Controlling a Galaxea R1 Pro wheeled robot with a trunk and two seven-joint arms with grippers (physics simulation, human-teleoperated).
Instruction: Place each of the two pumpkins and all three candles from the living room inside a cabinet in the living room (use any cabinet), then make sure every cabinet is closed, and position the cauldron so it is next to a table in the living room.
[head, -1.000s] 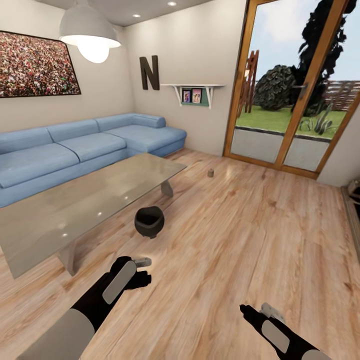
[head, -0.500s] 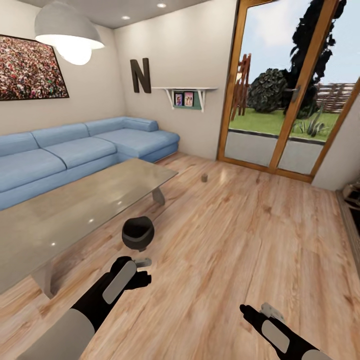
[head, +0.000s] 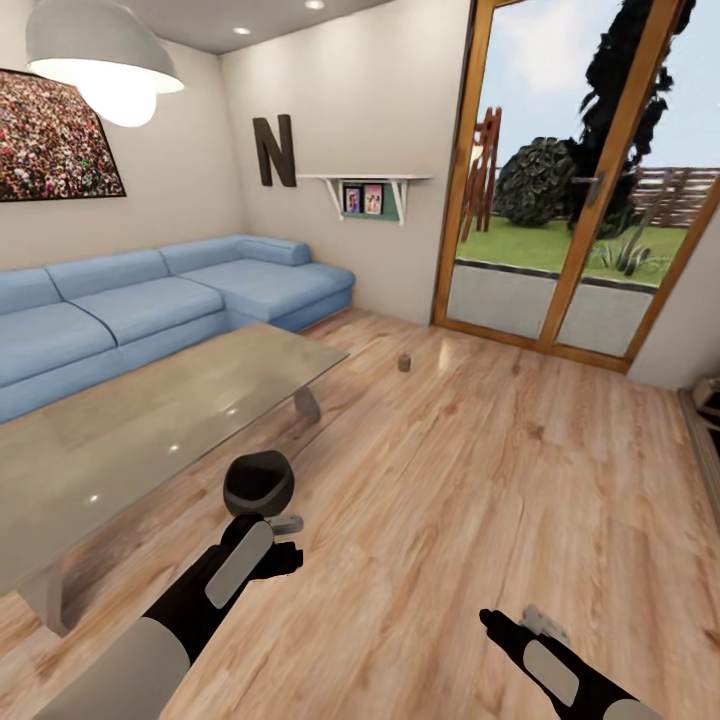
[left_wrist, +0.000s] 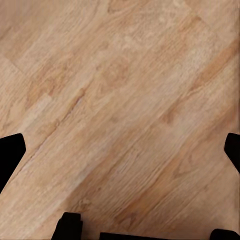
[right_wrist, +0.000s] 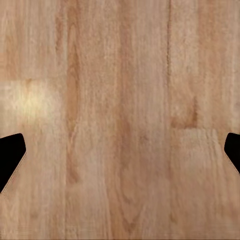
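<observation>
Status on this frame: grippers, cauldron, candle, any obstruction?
Left gripper and right gripper open, empty, over bare floor. Cauldron on the floor beside the glass table. One candle upright on the floor near the doors. Nothing in the way.

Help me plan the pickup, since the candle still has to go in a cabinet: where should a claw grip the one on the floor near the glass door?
Probably around the candle's round side, coming down from above with the fingers straddling it. It stands upright and alone on the wood floor, past the table's far corner, so nothing crowds either side. It is too small here to judge more.
</observation>
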